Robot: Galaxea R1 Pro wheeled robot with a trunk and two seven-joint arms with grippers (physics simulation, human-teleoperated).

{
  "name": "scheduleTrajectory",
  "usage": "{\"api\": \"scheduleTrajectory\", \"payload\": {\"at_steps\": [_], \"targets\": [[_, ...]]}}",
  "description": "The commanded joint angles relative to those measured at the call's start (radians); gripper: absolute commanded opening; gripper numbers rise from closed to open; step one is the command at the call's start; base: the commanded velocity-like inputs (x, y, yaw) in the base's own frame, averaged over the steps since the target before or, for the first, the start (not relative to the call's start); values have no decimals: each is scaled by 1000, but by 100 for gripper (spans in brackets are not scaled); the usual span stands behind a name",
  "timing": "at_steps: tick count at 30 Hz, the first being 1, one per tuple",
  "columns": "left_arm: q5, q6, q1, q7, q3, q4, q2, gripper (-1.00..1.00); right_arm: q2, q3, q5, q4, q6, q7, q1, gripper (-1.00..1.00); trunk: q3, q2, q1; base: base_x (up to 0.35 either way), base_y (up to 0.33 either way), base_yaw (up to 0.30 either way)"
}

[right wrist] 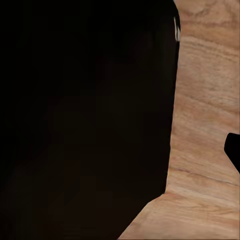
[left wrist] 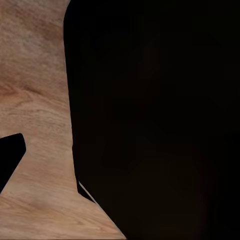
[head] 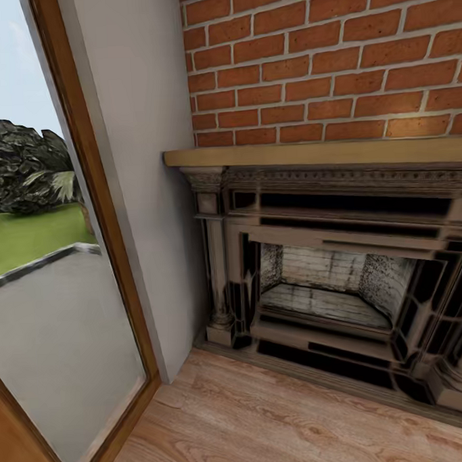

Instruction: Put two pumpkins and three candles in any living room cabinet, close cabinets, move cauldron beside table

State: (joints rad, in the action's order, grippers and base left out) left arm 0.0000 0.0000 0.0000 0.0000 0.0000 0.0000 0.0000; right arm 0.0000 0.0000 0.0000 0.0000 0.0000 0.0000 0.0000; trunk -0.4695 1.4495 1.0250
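Dark, featureless mass [left wrist: 155,115] takes up most of the left wrist view, close to the lens; it cannot be identified, and whether it belongs to the arm or to the robot's body cannot be told. A small black wedge [left wrist: 10,157] is cut off at that frame's left edge (possibly a fingertip, not confirmable). Whether the left gripper is released or clenched cannot be told.

Right wrist view: a similar black mass [right wrist: 85,120] covers the left and centre, with a black sliver [right wrist: 234,150] cut off at the right edge. The right gripper's state likewise cannot be told.

Behind both masses lies light wooden floor [right wrist: 205,125].

Head view: the same floor fills the lower frame. An ornate fireplace surround [head: 341,266] occupies the centre and right, its right side cut off, with a plain mantel shelf [head: 308,154] on top and a brick wall [head: 323,57] above. A glazed door [head: 63,267] with a wooden frame stands at the left, showing paving, grass and a dark hedge [head: 17,164] outside.

Pumpkins, candles, cabinets and cauldron cannot be placed from these frames.
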Motion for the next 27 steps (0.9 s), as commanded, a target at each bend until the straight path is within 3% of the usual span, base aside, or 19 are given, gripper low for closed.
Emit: {"api": "scheduleTrajectory", "payload": {"at_steps": [1,6,27], "targets": [[0,-2,6,-1,1,0,6,100,6,5,6,-6,-1,1,-6,100,-1,1,0,0,0,0],[-1,-2,19,-1,1,0,30,100,9,5,6,-16,3,2,-29,100,-1,1,0,0,0,0],[-3,-2,22,-1,0,0,37,100,4,-7,3,-15,7,7,-33,100,-1,1,0,0,0,0]]}}
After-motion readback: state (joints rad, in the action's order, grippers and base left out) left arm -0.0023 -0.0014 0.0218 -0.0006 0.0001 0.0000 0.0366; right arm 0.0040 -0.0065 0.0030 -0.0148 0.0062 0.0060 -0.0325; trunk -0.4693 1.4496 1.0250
